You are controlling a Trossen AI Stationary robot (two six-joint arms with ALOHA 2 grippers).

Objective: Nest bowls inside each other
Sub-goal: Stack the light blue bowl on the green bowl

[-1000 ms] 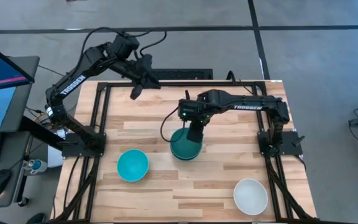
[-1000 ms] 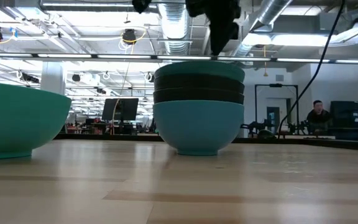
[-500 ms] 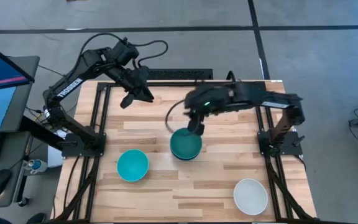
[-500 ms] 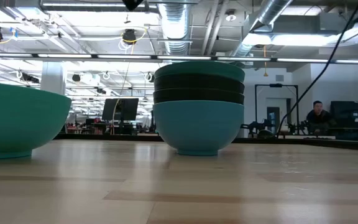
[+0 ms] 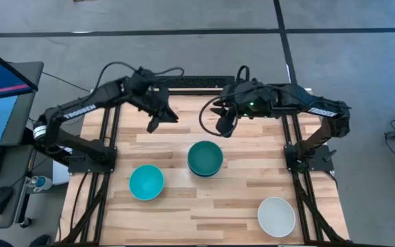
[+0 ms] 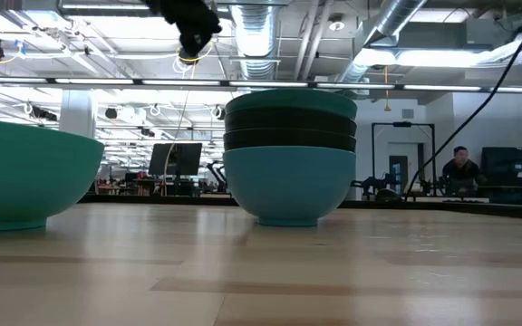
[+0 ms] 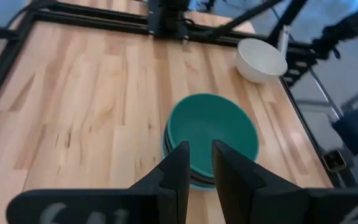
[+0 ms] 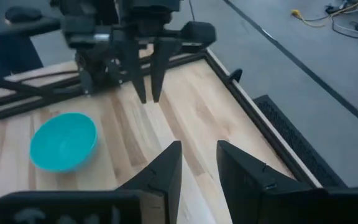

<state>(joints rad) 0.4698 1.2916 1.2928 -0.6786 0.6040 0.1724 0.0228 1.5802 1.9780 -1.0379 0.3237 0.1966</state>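
A stack of several nested bowls [image 5: 205, 158] stands mid-table on the base of its sky-blue bottom bowl [image 6: 288, 186]. Two black bowls [image 6: 290, 131] sit in it, with the dark teal-green one [image 7: 211, 132] on top. The turquoise bowl [image 5: 146, 182] rests alone to the stack's left, and the white bowl [image 5: 276, 215] sits near the table's right near corner. My left gripper [image 5: 151, 126] hovers over the far left of the table, a narrow gap between its fingers [image 7: 201, 158]. My right gripper [image 5: 223, 129] hangs open above the far side of the stack [image 8: 199, 155], holding nothing.
Black frame rails [image 5: 112, 130] run along the table's left, right and far sides. My left gripper [image 8: 149, 93] shows ahead of the right one, and the turquoise bowl [image 8: 64, 140] sits beside it. Bare wood lies between the turquoise and white bowls. A person sits far behind the table [image 6: 460, 167].
My right gripper has come up off the rim of the stack's top bowl and drawn back toward the far edge. My left gripper has swung in from near the far edge, toward the table's middle and lower. The stack has stayed put.
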